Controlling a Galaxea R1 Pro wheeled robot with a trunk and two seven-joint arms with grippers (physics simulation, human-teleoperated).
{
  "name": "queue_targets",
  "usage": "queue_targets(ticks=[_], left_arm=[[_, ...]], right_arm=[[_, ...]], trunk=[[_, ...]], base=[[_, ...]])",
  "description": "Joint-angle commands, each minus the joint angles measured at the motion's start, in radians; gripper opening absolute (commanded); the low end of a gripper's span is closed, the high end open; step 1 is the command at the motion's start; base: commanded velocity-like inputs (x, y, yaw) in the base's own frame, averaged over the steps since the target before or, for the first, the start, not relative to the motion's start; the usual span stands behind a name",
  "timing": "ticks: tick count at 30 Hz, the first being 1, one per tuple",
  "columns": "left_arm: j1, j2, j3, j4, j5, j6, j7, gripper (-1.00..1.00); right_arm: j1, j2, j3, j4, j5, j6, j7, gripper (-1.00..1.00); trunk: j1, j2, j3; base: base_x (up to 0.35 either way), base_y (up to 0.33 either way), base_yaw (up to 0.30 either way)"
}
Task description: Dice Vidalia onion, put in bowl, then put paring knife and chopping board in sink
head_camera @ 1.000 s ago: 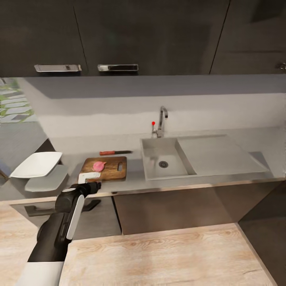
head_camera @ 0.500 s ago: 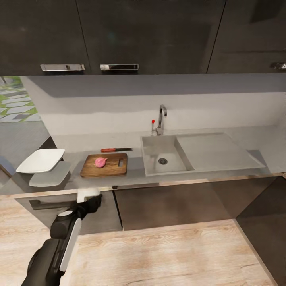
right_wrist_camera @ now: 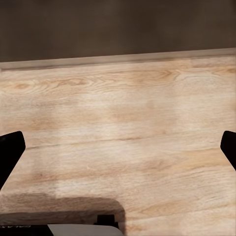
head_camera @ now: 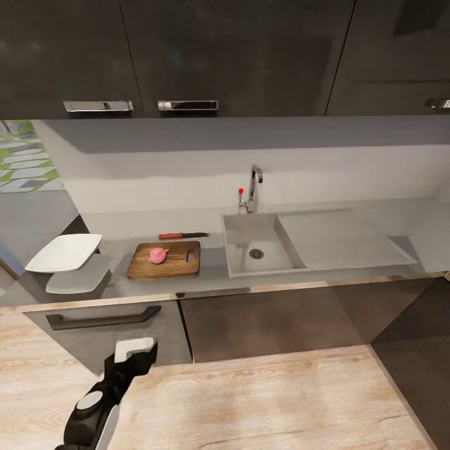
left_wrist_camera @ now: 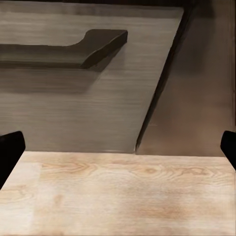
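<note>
The pinkish Vidalia onion (head_camera: pixel 159 254) lies whole on the dark wooden chopping board (head_camera: pixel 178 262), left of the sink (head_camera: pixel 240 247). Just behind the board lies the red-handled paring knife (head_camera: pixel 180 235) on the grey countertop (head_camera: pixel 212 275). The white bowl (head_camera: pixel 64 252) sits at the counter's left end. My left gripper (head_camera: pixel 136 351) hangs low in front of the lower cabinets, well below the counter edge. In the left wrist view its fingertips (left_wrist_camera: pixel 10 150) stand wide apart, open on nothing. The right gripper (right_wrist_camera: pixel 118 147) is open too, over wood floor.
The chrome tap (head_camera: pixel 254 186) with its red knob stands behind the sink, and a drainer (head_camera: pixel 344 240) lies to its right. A drawer with a dark handle (head_camera: pixel 103 319) faces my left gripper. Pale wood floor (head_camera: pixel 269 400) spreads in front of the cabinets.
My left arm has pulled back from the board's near edge and dropped below the counter, in front of the drawer. The onion, board and knife stay put.
</note>
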Motion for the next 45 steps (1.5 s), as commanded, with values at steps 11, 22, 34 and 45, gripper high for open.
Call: queue_targets(ticks=[11, 22, 34, 45], left_arm=[[0.299, 0.025, 0.000, 0.048, 0.006, -0.412, -0.061, 1.00], [0.359, 0.043, 0.004, 0.328, 0.004, -0.797, -0.065, 1.00], [0.359, 0.047, 0.011, 0.661, 0.001, -1.007, -0.063, 1.00], [0.359, 0.047, 0.011, 0.704, 0.004, -1.008, -0.057, 1.00]], right_arm=[[0.000, -0.002, 0.007, -0.003, -0.008, -0.011, -0.006, 1.00], [0.000, -0.003, 0.007, -0.059, -0.003, -0.010, -0.007, 1.00], [0.000, -0.012, 0.005, -0.146, 0.005, -0.011, -0.002, 1.00], [0.000, -0.008, 0.004, -0.143, 0.002, -0.013, -0.007, 1.00]], trunk=[[0.001, -0.002, -0.002], [0.001, -0.002, -0.002], [0.001, -0.002, -0.002], [0.001, -0.002, -0.002]], base=[[0.000, 0.000, 0.000], [0.000, 0.000, 0.000], [0.000, 0.000, 0.000], [0.010, 0.004, 0.000]])
